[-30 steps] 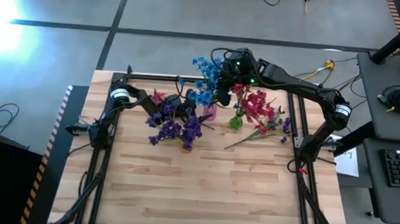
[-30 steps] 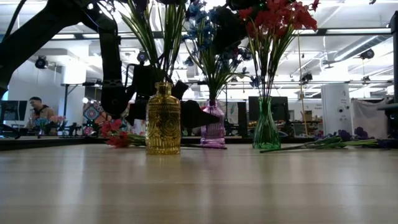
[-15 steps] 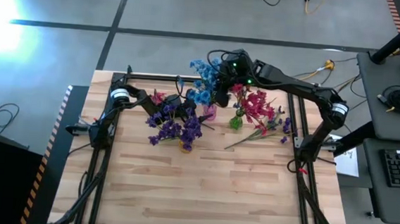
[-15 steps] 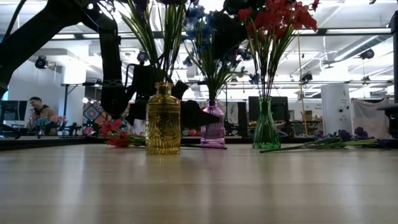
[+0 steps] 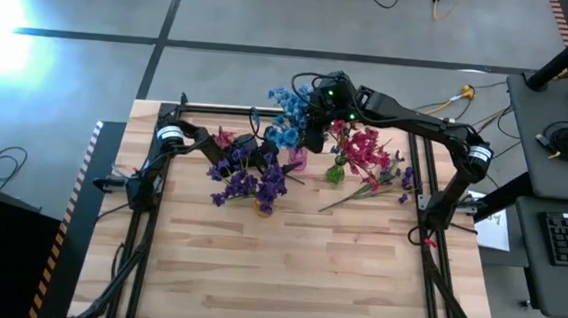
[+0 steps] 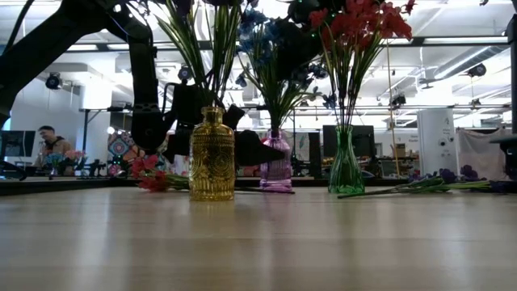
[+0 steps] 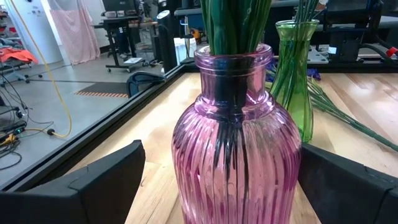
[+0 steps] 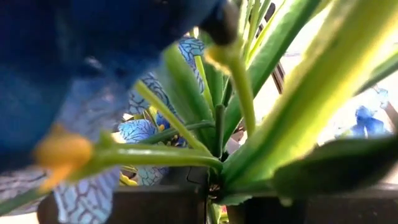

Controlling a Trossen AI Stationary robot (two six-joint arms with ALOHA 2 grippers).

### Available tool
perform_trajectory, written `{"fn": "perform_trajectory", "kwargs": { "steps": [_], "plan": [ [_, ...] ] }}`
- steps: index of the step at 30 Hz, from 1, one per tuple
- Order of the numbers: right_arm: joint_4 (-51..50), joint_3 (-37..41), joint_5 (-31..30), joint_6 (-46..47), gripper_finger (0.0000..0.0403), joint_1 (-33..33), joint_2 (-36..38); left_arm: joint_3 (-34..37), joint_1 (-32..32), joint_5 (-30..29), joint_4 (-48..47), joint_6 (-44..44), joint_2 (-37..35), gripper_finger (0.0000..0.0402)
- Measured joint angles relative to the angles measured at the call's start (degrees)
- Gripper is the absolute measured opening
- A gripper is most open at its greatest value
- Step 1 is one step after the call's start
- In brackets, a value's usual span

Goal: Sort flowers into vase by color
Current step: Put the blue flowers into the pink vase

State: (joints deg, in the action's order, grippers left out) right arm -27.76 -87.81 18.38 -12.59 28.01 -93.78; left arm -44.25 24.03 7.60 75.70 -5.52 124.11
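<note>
On the left of the wooden table (image 5: 286, 269), the left gripper (image 7: 217, 186) sits low at the pink vase (image 7: 236, 162), its two dark fingers (image 7: 93, 186) spread wide, one on each side of the ribbed glass and not touching it, so it is released. In the low view this arm stands behind the amber vase (image 6: 212, 155), which is nearest of the three vases and holds the purple flowers (image 5: 248, 177) on long green stems. A loose red-pink sprig (image 6: 149, 174) lies flat on the table just left of the amber vase.

In the middle, the pink vase holds the blue flowers (image 5: 289, 119), its neck packed with green stems (image 7: 235, 25). The right gripper (image 5: 317, 116) hangs above this bunch, reaching in from the right over the far side of the table. Its wrist view is filled with blue petals (image 8: 143, 134) and green stems pressed close to the lens, with only the dark edges of its fingers (image 8: 124, 205) showing; it is clenched.

To the right stands the green vase (image 6: 346, 166) with the red flowers (image 5: 365, 150). Further right, several loose sprigs (image 5: 377, 189) lie on the table beside the green vase, some with purple blooms (image 6: 448, 175).

In the room beyond, a person (image 6: 50, 145) is far off at the left.
</note>
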Motion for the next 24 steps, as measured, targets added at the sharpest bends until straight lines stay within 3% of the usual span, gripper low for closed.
{"fn": "perform_trajectory", "kwargs": {
  "steps": [7, 18, 24],
  "plan": [
    [0.0, 0.0, -0.4, 0.4, 0.0026, 0.0, 0.2, 0.0, 0.0, 0.0, 0.0, 0.0, 0.0, 0.0382],
    [0.1, -0.4, -0.5, 0.6, 0.0153, 0.0, 2.5, 0.0, 0.0, 0.0, 0.0, 0.0, 0.0, 0.0382],
    [0.2, -1.9, -0.5, -0.1, 0.0179, 0.0, 2.6, 0.0, 0.0, 0.0, 0.0, 0.0, 0.0, 0.0382]
  ]
}}
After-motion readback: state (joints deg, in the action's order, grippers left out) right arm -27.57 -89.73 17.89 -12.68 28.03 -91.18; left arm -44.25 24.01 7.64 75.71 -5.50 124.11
